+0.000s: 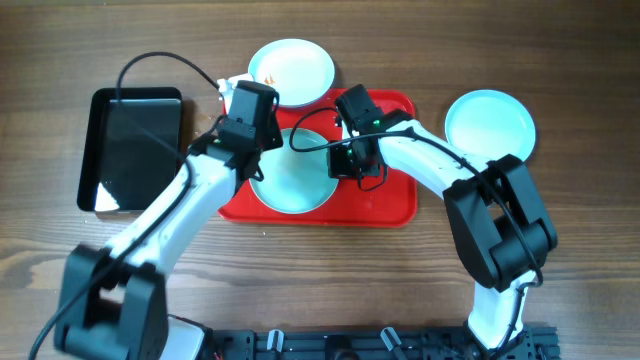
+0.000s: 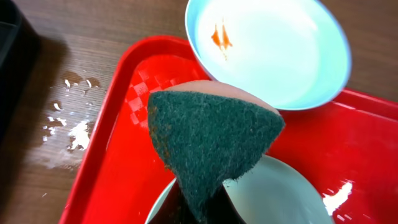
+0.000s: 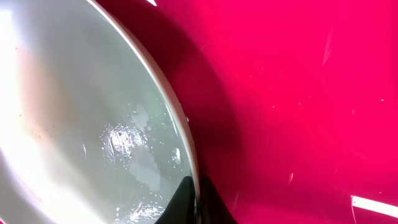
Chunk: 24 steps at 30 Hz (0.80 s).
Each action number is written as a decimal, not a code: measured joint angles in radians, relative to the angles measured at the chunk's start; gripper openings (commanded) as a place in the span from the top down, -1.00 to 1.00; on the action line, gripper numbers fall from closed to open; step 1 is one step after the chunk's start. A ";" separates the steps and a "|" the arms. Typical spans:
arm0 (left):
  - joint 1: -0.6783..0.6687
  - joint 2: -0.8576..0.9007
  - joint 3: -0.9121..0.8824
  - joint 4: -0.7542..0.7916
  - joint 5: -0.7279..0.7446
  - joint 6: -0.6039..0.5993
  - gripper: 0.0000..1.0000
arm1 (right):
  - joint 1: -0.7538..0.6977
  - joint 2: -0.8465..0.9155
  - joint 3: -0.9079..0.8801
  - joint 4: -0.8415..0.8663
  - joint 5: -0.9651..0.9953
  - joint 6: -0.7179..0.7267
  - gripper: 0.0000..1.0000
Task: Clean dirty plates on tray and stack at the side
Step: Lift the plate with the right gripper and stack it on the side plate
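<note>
1. The wet plate [image 1: 292, 182] on the red tray [image 1: 390, 205] is held at its right rim by the closed right gripper [image 3: 194, 202].
2. A green sponge [image 2: 211, 140] is clamped in the left gripper [image 2: 196, 210] above it.
3. Wiping is judged in hand; stacking onto the clean plate [image 1: 490, 125] at right is called for next; the smeared plate [image 1: 290, 70] at the far rim is not yet cleaned.

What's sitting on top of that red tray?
One wet pale plate lies on the red tray, its rim pinched by the right gripper. A smeared plate overlaps the tray's far edge. The arms hide part of the tray, so anything beneath them cannot be seen.
</note>
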 measured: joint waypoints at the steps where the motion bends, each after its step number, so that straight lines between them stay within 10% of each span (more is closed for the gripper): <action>1: 0.000 -0.020 0.006 -0.024 0.006 0.000 0.92 | 0.000 0.000 0.000 0.000 0.001 0.000 0.91; 12: 0.082 -0.022 0.010 -0.213 0.121 0.000 0.92 | -0.005 -0.216 0.234 -0.436 0.467 -0.058 0.92; 24: 0.081 0.074 -0.005 -0.214 0.296 0.000 0.92 | 0.037 -0.327 0.256 -0.495 1.003 -0.180 0.91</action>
